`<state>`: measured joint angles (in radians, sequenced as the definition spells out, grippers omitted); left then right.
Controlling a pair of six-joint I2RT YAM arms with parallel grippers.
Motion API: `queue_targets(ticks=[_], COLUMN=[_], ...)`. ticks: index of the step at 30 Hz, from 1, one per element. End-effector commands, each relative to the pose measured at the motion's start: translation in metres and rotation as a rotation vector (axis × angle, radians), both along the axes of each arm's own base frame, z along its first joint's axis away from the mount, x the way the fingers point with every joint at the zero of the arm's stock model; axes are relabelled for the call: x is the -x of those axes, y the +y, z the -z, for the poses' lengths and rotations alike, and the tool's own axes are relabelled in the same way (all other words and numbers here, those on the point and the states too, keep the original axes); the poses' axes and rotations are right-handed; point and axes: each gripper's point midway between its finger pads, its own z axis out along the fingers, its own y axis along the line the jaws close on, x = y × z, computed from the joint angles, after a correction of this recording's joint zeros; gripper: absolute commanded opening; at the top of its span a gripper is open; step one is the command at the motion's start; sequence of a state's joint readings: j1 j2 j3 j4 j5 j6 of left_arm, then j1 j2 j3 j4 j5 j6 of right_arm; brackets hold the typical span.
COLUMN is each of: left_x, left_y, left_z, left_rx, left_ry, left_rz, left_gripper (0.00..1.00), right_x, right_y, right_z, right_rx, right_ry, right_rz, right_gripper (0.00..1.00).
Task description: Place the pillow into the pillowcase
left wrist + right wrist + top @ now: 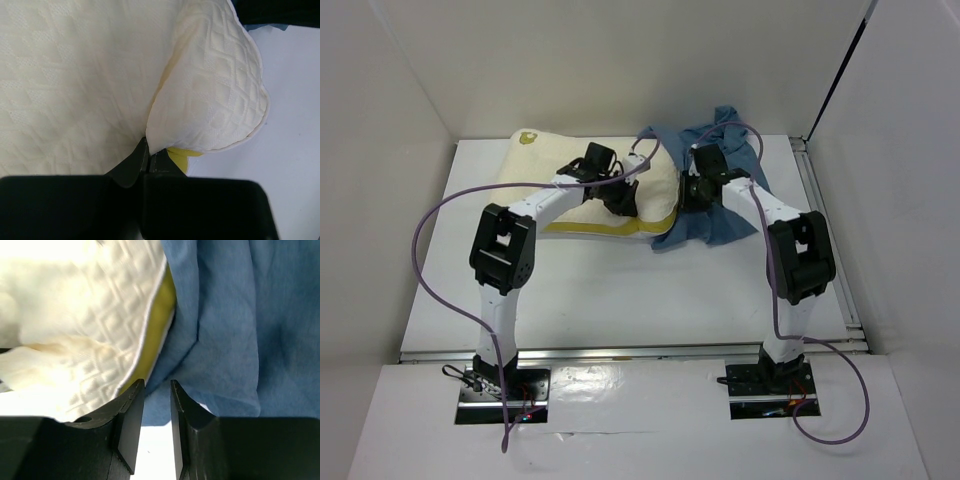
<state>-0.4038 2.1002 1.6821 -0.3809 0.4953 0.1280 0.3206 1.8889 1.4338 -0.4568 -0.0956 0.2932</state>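
The pillow [545, 158] lies flat on the white table [620, 295], toward 11 o'clock from the table's middle. Its darker yellow mark [528, 138] sits at the far left corner, and its yellow edge seam [610, 230] runs along the near side. The pillowcase [710, 228] lies crumpled toward 1 o'clock, with its left edge touching the pillow's right end and overlapping it.

The left end effector [620, 203] is over the pillow's right half, at about 4 o'clock from the pillow's middle. In the left wrist view this end effector [147, 148] is closed, and a fold of the quilted pillow cover [215, 90] comes up from between the fingertips. The rest of the pillow [75, 75] spreads out to 10 o'clock. A bit of the yellow seam [181, 157] shows just beside the tips at 3 o'clock.

The right end effector [688, 195] is at the seam between pillow and pillowcase. In the right wrist view its fingers [131, 415] stand a narrow gap apart. The end effector [156, 386] has the pillowcase's blue edge [240, 330] right at its tips, and bare table shows lower in the gap. The fingers do not pinch the cloth. The pillow corner [90, 320] fills the view toward 10 o'clock, its yellow side band [156, 325] pressed against the blue cloth.
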Motion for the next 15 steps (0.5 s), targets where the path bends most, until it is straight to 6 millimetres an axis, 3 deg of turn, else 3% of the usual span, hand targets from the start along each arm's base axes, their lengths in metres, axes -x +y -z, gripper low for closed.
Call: queue_targets(ticks=[1, 4, 11, 15], left_x=[0.001, -0.003, -0.008, -0.008], left_y=[0.021, 0.018, 0.014, 0.014], left_z=[-0.004, -0.002, -0.01, -0.013], left_rx=[-0.043, -0.037, -0.025, -0.028], left_ry=[0.0, 0.003, -0.007, -0.013], left_rz=[-0.038, -0.032, -0.026, -0.02], left_gripper=[0.0, 0.0, 0.0, 0.0], right_x=[-0.027, -0.027, -0.025, -0.033], right_y=[0.009, 0.006, -0.002, -0.005], right_z=[-0.04, -0.041, 0.003, 0.011], right_rx=[-0.052, -0.042, 0.013, 0.014], right_ry=[-0.135, -0.156, -0.067, -0.061], right_rz=[-0.015, -0.015, 0.022, 0.031], right_gripper=[0.35, 0.35, 0.36, 0.36])
